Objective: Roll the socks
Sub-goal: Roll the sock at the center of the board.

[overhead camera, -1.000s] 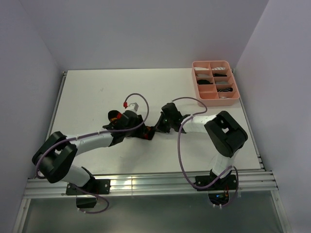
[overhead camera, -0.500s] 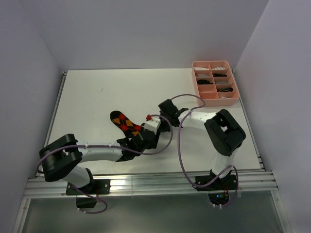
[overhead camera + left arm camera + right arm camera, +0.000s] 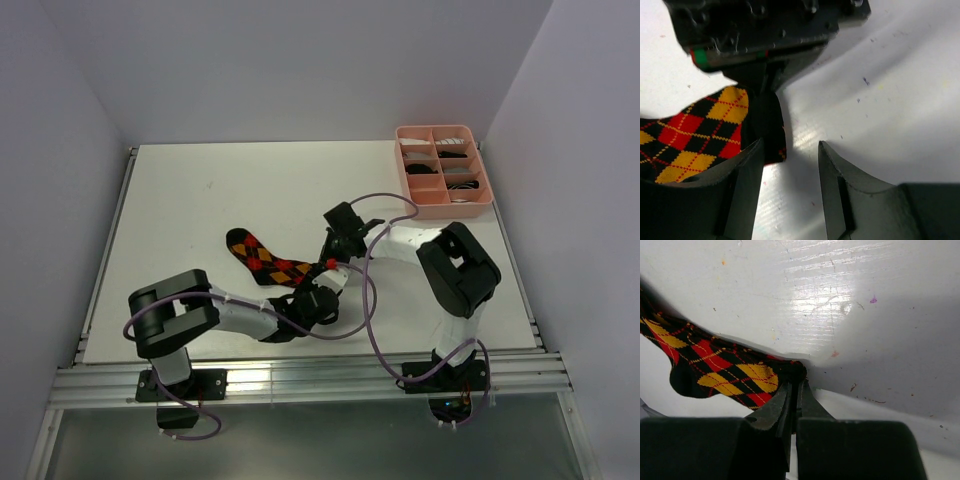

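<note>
The black sock with red, orange and yellow argyle diamonds (image 3: pixel 265 256) lay flat on the white table (image 3: pixel 190 200), running from its middle down toward the two grippers. The right gripper (image 3: pixel 796 382) had its jaws pressed together on the sock's dark end, the fabric bunched at the tips. The left gripper (image 3: pixel 790 165) hung just beside that end with its jaws about half apart and nothing between them; one finger (image 3: pixel 742 172) overlapped the diamond pattern. Far off at the right rear corner stood the pink compartment tray (image 3: pixel 403 160), its contents too small to tell
</note>
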You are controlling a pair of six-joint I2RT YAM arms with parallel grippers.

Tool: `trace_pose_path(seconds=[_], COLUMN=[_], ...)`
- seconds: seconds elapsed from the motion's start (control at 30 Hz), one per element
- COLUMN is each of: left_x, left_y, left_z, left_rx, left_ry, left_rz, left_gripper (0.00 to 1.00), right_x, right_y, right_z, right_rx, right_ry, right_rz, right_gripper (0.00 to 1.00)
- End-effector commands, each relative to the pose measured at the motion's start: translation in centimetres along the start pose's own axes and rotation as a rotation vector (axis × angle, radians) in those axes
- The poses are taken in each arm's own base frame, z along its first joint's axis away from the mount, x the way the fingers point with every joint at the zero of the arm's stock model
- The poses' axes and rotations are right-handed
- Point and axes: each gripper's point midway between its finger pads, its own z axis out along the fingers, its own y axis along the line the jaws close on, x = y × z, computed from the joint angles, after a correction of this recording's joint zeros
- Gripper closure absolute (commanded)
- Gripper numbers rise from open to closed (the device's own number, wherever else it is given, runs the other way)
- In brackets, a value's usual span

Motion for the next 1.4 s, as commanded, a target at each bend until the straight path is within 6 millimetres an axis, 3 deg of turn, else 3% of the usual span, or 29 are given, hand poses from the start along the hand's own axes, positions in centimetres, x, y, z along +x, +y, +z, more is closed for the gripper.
trace_pose_path(seconds=[0.0, 0.5, 0.77, 0.93, 1.17, 1.37], left_x=[-1.4, -1.8, 1.7, 0.2, -3.6, -4.1], left_y=[0.4, 0.5, 1.1, 1.5, 1.7, 1.6], left_z=[0.7, 1.6, 1.9, 1.2, -0.2, -0.1], left_rx=[-0.086, -0.228, -0.284, -0.312, -0.307, -0.304], left_ry=[-0.024, 0.055, 0.176, 0.157, 0.083, 0.063], left_rz=[0.047, 0.209, 0.257, 0.252, 0.213, 0.234], left_gripper=[0.49, 0.50, 0.51, 0.50, 0.48, 0.48], right_x=[1.6, 2.7, 2.6, 2.9, 2.9, 2.9], right_y=[-2.3, -2.2, -2.8, -2.9, -3.0, -3.0], right_z=[0.9, 1.3, 1.2, 1.3, 1.5, 1.5], right_rx=[0.088, 0.059, 0.066, 0.055, 0.050, 0.048], right_ry=[0.065, 0.130, 0.134, 0.144, 0.148, 0.153], right_rz=[-0.013, -0.001, 0.000, 0.003, 0.006, 0.005], right_gripper=[1.00, 1.00, 1.00, 1.00, 1.00, 1.00])
